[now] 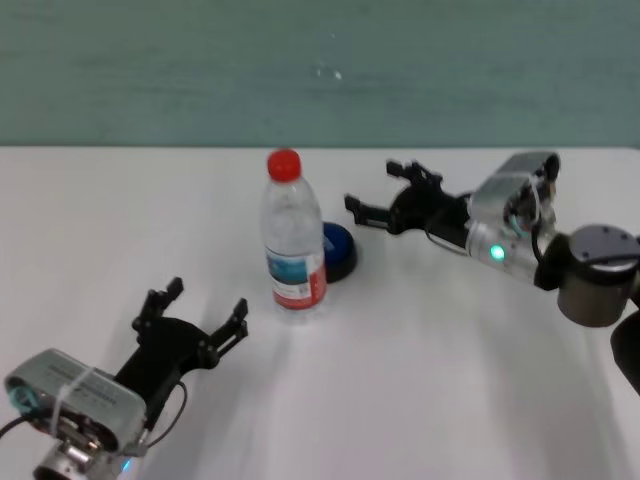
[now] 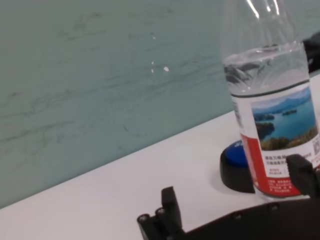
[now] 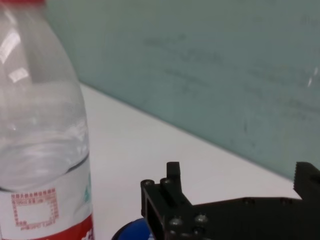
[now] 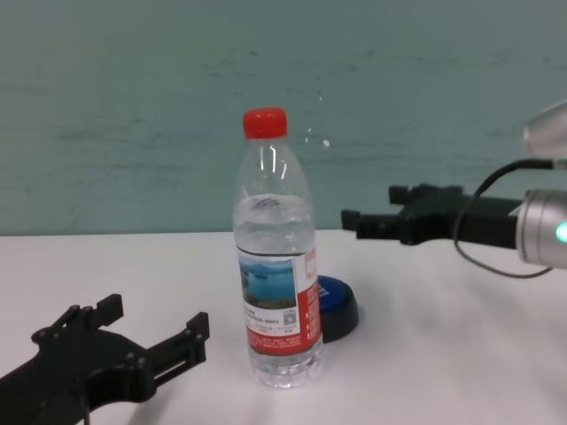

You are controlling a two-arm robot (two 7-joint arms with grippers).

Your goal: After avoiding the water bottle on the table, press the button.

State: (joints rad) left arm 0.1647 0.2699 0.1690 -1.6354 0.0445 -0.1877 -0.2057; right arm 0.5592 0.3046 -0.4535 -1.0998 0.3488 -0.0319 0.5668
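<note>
The right tool (image 1: pixel 379 190) hangs above the tabletop (image 1: pixel 430 360) with its fingers spread wide and holding nothing, pointing past the water bottle (image 1: pixel 293 240) toward the wall. The button (image 1: pixel 338 250) lies below and just ahead of its fingertips, on the tabletop, partly hidden behind the bottle's right side and just beside it. The left tool (image 1: pixel 206 312), also wide and empty, sits low near the bottle's left side, apart from it.

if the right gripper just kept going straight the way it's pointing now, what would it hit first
Probably the green wall. The right gripper, open and raised, points leftward and back, past the bottle toward the wall, passing above the button rather than onto it. Depth is unclear, but it should slip just behind the bottle.
</note>
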